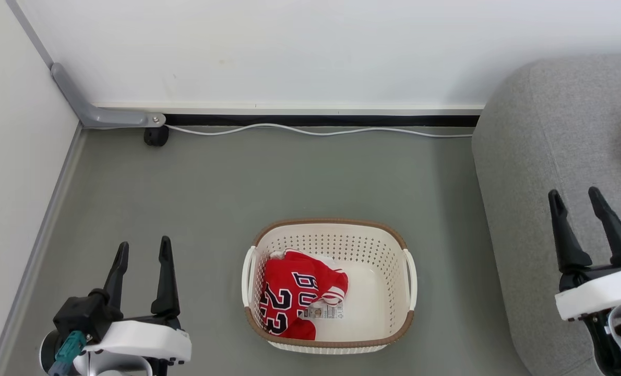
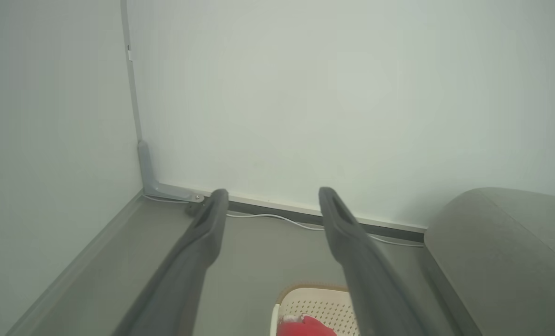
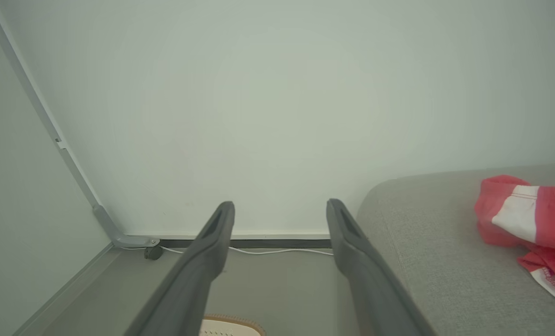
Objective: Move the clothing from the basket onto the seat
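Observation:
The cream basket [image 1: 389, 250] with a brown rim sits on the floor in front of me. A crumpled red jersey [image 1: 292, 292] marked "23" lies in its left half, beside a barcode sticker on the basket floor. The second red garment [image 3: 529, 219], with white side panels, lies on the grey sofa [image 1: 550, 130] at the right. My left gripper [image 1: 143, 249] is open and empty, left of the basket. My right gripper [image 1: 575, 196] is open and empty over the sofa's front edge. The left wrist view catches the basket's far rim [image 2: 305, 289].
A white cable [image 1: 315, 131] runs along the dark baseboard at the back wall. A grey bracket with a small black wheel [image 1: 155, 136] stands in the back left corner. Bare grey floor surrounds the basket.

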Tool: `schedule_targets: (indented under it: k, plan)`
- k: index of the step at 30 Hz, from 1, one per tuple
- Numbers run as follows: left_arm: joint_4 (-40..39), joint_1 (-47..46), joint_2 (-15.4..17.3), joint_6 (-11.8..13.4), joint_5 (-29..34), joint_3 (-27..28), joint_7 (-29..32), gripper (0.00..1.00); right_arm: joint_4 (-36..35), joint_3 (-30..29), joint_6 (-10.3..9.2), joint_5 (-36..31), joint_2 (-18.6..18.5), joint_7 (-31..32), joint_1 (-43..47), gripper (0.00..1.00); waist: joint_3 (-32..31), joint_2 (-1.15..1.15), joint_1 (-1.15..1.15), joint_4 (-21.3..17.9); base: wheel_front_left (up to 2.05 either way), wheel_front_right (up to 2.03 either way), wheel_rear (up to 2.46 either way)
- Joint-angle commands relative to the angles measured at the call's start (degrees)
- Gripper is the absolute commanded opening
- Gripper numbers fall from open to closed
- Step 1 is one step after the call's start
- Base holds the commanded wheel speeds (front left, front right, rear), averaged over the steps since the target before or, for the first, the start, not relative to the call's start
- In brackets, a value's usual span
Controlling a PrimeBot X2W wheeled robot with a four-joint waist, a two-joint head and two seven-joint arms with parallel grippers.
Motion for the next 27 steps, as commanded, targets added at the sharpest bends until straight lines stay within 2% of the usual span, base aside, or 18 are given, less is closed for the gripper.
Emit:
schedule_targets:
  k: [1, 14, 27]
  plan:
    - [-1.91, -0.18, 0.55, 0.16, 0.59, 2.10, -0.35, 1.00, -1.89, 0.63, 0.08, -1.24, -0.76, -0.34, 1.05, 1.00, -0.36, 0.00, 0.00, -0.14, 0.00, 0.00, 0.00]
    - [-3.03, 2.68, 0.55, 1.25, 3.13, -0.32, -0.35, 1.00, -3.89, 0.87, 0.08, -6.61, 1.09, -0.34, 5.61, 1.00, -1.61, 0.00, 0.00, -1.49, 0.00, 0.00, 0.00]
    - [-2.71, 2.22, 0.55, 1.83, 3.12, -1.94, -0.35, 1.00, -4.12, 0.58, 0.08, -6.79, 1.91, -0.34, 5.39, 1.00, -1.07, 0.00, 0.00, -2.13, 0.00, 0.00, 0.00]
